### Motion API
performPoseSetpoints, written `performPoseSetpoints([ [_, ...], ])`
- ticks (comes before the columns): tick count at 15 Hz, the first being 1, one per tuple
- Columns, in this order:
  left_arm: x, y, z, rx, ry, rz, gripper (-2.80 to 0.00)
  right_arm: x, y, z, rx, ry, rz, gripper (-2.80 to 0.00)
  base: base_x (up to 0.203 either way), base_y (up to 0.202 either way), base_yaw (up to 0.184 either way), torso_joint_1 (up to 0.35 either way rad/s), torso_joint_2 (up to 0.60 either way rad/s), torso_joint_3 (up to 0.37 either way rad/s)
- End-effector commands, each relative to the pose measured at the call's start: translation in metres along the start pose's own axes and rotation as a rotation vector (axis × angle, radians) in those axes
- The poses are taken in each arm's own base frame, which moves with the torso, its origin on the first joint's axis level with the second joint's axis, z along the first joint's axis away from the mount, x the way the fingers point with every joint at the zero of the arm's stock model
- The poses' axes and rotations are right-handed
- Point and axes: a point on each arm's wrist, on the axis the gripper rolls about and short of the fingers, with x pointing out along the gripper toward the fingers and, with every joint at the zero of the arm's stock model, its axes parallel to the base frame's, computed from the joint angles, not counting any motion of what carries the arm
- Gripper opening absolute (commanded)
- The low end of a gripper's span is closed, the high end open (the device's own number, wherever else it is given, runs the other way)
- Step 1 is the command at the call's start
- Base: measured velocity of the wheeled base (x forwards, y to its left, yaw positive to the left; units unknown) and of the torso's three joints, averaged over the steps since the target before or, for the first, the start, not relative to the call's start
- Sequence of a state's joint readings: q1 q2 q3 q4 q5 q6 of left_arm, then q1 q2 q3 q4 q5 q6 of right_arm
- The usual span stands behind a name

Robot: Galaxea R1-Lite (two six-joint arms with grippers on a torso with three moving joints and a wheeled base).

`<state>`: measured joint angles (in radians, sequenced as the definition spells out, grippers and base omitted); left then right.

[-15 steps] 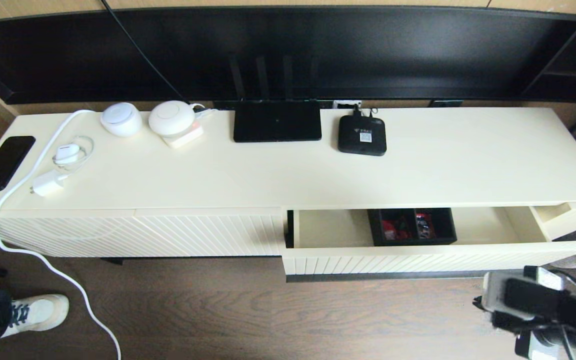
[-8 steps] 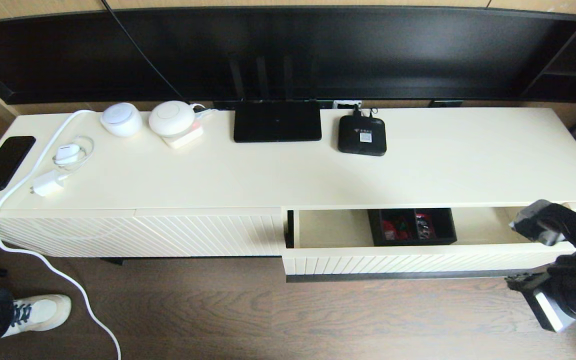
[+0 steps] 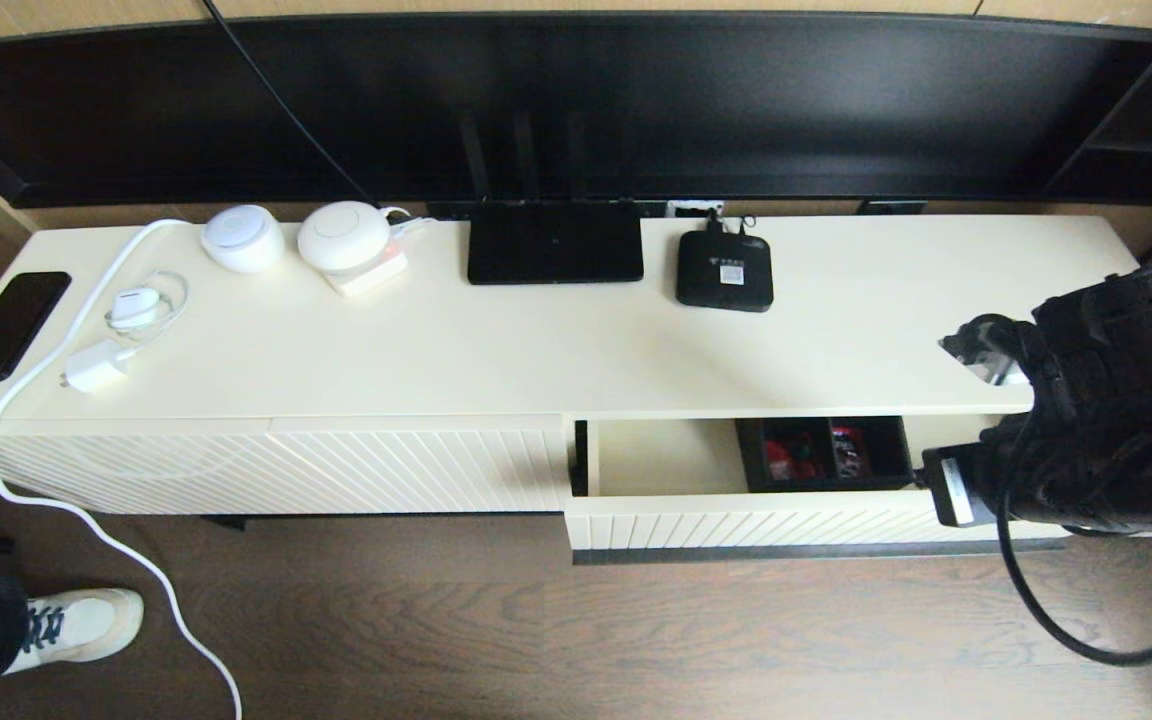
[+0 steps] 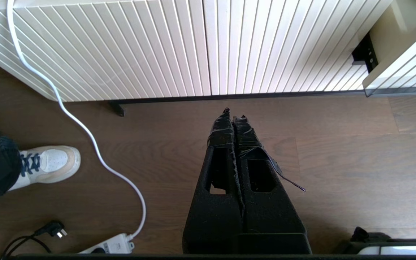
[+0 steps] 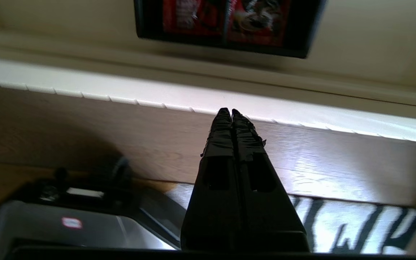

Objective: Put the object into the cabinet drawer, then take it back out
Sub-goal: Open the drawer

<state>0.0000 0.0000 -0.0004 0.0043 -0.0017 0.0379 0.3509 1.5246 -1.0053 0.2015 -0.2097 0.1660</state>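
The cabinet drawer point(image 3: 756, 505) stands pulled out, its dark handle bar point(image 3: 786, 550) running along the bottom of the ribbed front. Inside, against the back of the opening, lies the black organiser box point(image 3: 824, 452) with red items showing. My right arm point(image 3: 1096, 440) hangs over the drawer's right end. In the right wrist view the right gripper point(image 5: 231, 111) is shut and empty, its tips just short of the drawer's front rim point(image 5: 121, 92), with the box point(image 5: 229, 21) beyond. The left gripper point(image 4: 233, 113) is shut and empty, low over the floor before the closed ribbed front point(image 4: 193, 47).
On the cabinet top sit a flat black router point(image 3: 554, 243), a small black device point(image 3: 724, 271), two white round devices point(image 3: 343, 236), a phone point(image 3: 9, 325) and a charger. A white cable point(image 3: 86, 520) trails to the floor near a person's shoe point(image 3: 76, 625). A striped rug point(image 5: 356, 227) lies at the right.
My right arm has moved to over the drawer's right end, shifting left. The drawer and the box have not moved.
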Motion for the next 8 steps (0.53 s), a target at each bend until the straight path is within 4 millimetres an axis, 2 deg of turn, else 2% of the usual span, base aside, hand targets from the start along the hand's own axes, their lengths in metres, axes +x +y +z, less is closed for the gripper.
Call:
performPoseSetpoints([
  [1, 0.000, 0.000, 0.000, 0.000, 0.002, 0.000, -2.80, 0.022, 0.008, 0.003, 0.021, 0.045, -0.008, -2.80, 0.000, 0.000, 0.000, 0.000, 0.00, 0.000],
  [8, 0.000, 0.000, 0.000, 0.000, 0.002, 0.000, -2.80, 0.056, 0.020, 0.019, 0.053, 0.045, -0.035, -2.80, 0.000, 0.000, 0.000, 0.000, 0.00, 0.000],
])
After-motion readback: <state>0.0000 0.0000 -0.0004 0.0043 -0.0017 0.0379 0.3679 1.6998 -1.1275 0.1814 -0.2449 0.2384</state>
